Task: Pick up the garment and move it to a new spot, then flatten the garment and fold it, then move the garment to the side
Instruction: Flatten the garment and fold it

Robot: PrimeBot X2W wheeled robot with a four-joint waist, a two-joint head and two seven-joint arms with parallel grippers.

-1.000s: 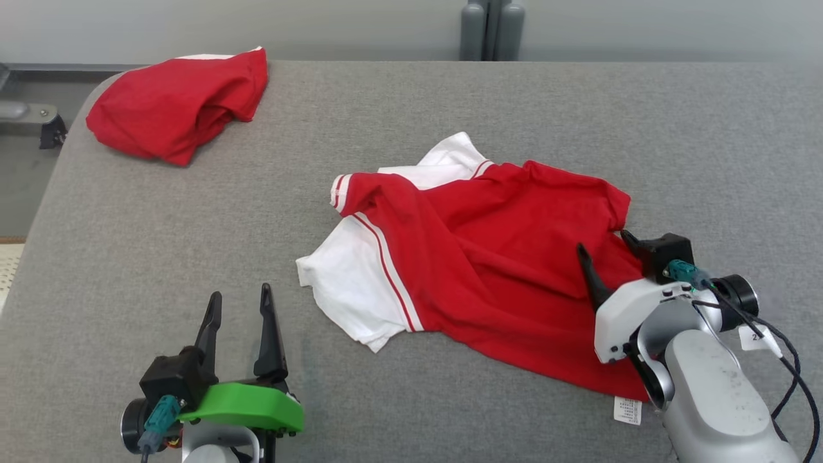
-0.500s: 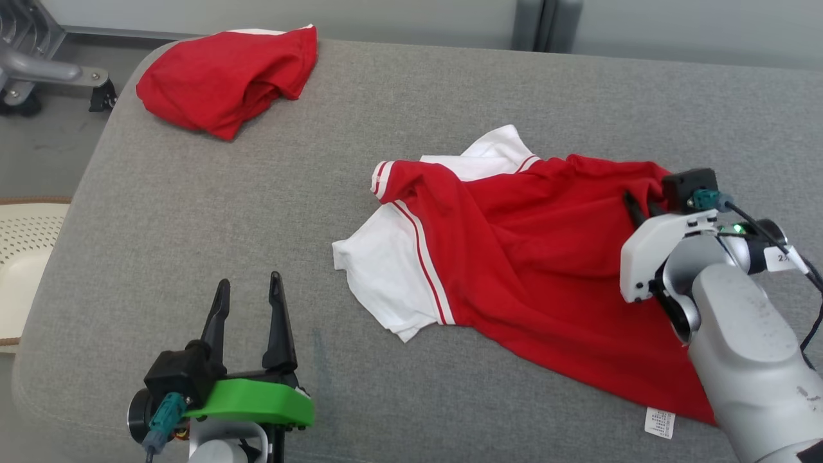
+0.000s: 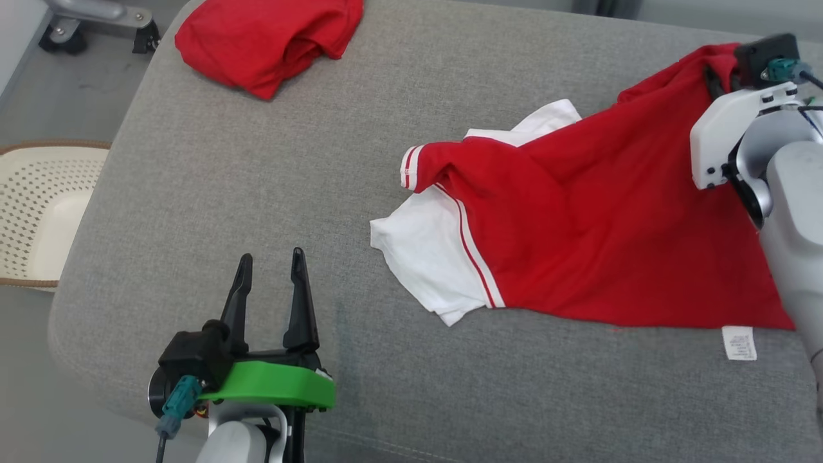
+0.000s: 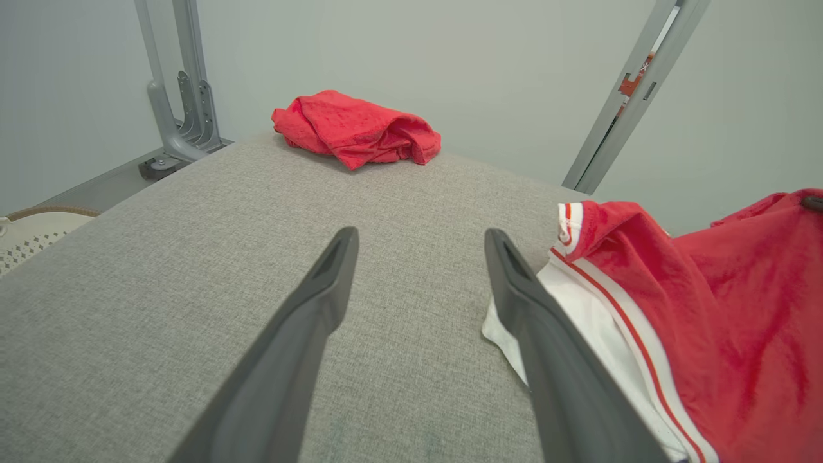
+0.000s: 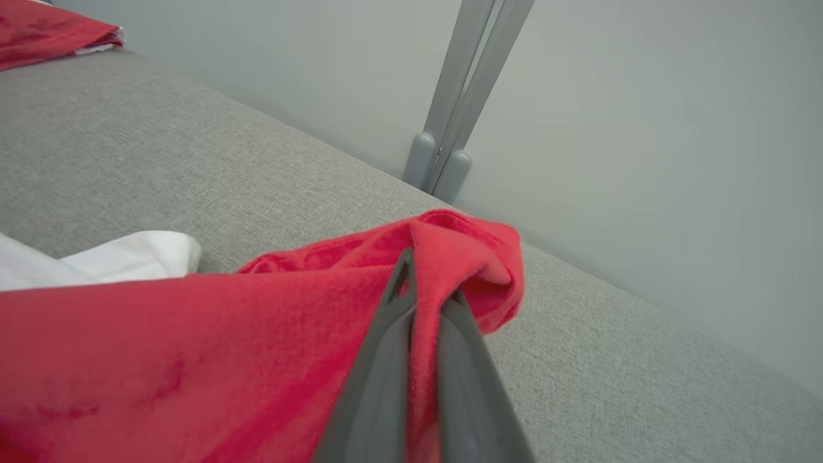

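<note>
The garment (image 3: 578, 218), a red shirt with white sleeves and striped trim, lies crumpled on the right half of the grey padded table (image 3: 225, 161). My right gripper (image 3: 720, 74) is at the far right and shut on a bunch of its red fabric, which rises towards the fingers. In the right wrist view the gripper (image 5: 427, 283) pinches a red fold of the garment (image 5: 193, 347) just above the table. My left gripper (image 3: 270, 263) stands open near the front left edge with nothing between its fingers (image 4: 334, 276), left of the garment's white sleeve (image 4: 617, 347).
A second red garment (image 3: 270, 32) lies bunched at the table's far left corner. A cream perforated basket (image 3: 38, 212) stands on the floor off the left edge. A white care label (image 3: 738, 342) hangs from the shirt's near hem. Grey posts (image 5: 450, 116) rise behind the table.
My right gripper has shut on the red fabric and pulled it up and away to the far right, stretching the shirt. The camera has shifted. The left gripper stays open.
</note>
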